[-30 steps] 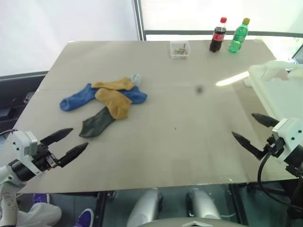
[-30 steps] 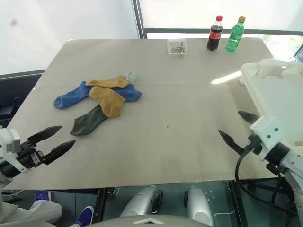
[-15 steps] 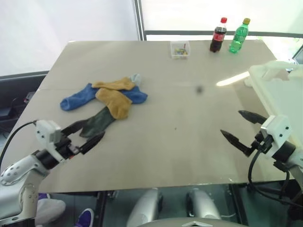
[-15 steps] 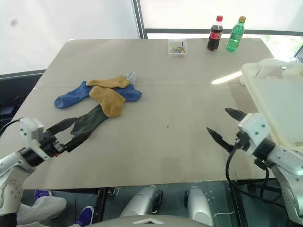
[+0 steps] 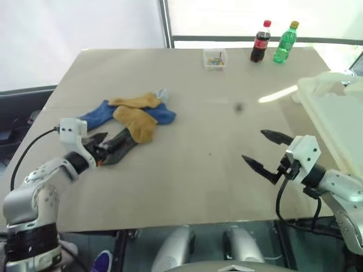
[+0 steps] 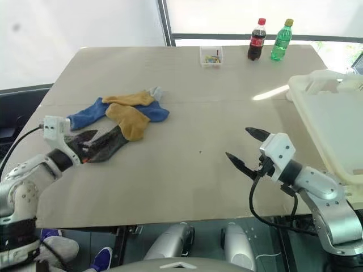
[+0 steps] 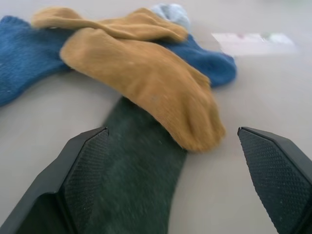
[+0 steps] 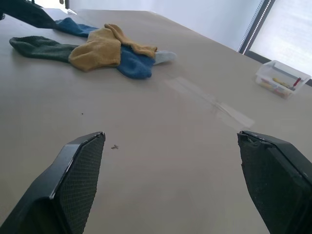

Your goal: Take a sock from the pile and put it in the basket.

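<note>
The pile (image 5: 135,115) lies on the left half of the table: blue (image 7: 24,58), mustard-yellow (image 7: 146,83), dark green (image 7: 141,165) and pale grey (image 7: 170,12) socks overlapping. My left gripper (image 5: 109,148) is open at the near end of the dark green sock (image 5: 120,144), low over the table, its fingers standing to either side of that sock; whether they touch it I cannot tell. My right gripper (image 5: 252,145) is open and empty above bare table right of centre, pointing toward the pile (image 8: 102,48). The basket (image 6: 326,113) stands at the table's right edge.
At the far edge stand a small clear box (image 5: 215,58), a cola bottle (image 5: 260,41) and a green bottle (image 5: 285,42). The beige table (image 5: 210,170) is bare between the pile and the basket.
My left gripper has moved forward from the near left table corner up to the dark green sock, and its wrist has turned. My right gripper has slid left, away from the basket.
</note>
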{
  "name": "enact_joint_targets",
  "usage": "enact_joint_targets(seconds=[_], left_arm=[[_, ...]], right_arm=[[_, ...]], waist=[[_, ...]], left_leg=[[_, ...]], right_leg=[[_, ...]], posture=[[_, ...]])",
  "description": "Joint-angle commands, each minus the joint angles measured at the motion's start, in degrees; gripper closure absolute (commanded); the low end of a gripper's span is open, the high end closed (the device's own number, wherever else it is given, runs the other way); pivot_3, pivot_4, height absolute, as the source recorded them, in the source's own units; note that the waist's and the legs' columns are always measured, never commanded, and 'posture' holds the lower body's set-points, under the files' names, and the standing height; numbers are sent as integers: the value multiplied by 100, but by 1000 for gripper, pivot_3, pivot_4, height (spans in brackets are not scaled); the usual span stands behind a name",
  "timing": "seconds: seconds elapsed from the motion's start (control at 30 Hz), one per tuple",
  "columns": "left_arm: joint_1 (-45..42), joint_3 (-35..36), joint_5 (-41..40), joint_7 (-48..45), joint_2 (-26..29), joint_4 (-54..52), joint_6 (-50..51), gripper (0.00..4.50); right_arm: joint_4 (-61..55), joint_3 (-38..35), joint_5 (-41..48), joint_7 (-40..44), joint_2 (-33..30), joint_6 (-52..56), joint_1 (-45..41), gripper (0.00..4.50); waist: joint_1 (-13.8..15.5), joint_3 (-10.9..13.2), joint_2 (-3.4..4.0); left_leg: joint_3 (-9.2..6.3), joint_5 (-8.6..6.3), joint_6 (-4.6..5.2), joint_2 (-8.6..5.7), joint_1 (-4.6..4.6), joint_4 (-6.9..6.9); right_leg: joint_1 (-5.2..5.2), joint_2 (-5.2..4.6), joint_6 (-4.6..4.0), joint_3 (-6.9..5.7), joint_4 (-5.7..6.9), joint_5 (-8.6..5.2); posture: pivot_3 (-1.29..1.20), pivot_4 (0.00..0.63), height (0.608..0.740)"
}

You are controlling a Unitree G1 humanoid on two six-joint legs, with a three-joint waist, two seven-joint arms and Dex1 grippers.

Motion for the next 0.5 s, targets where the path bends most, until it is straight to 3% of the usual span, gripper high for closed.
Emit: enact_joint_targets(seconds=[0.03, 0.13, 0.3, 0.4, 0.5], left_arm=[[-779, 141, -27, 885, -409, 505, 375, 0], [-1412, -34, 344, 1643, -1033, 991, -3, 0], [-1742, -104, 756, 2129, -1464, 1253, -560, 0], [-1823, -55, 623, 2096, -1596, 1223, -583, 0], [-1320, -397, 343, 1387, -1334, 513, -119, 0]], right_arm=[[43, 104, -144, -98, 141, -289, -183, 31], [204, 346, -402, -178, 308, -524, -295, 31], [406, 656, -675, -323, 610, -786, -483, 31], [430, 704, -745, -339, 665, -823, -503, 31], [411, 724, -802, -346, 682, -825, -503, 31]], waist=[[12, 0, 0], [13, -4, -4], [-20, -7, -11], [-28, -7, -12], [-50, -7, -11]], left_leg=[[0, 0, 0, -1, 0, 0], [-7, 1, -1, -2, -7, 6], [-1, 1, -2, -10, -13, 11], [16, 2, -2, -10, -27, 11], [17, 2, -2, -10, -27, 12]], right_leg=[[-1, 0, 0, 0, 2, 0], [-3, -1, 2, -2, 3, 2], [-8, -4, 4, 2, 8, 3], [-36, -3, 4, 11, 29, 3], [-36, -3, 4, 11, 31, 3]], posture=[[0, 150, 740], [0, 150, 740], [0, 150, 740], [0, 150, 740], [0, 150, 740]])
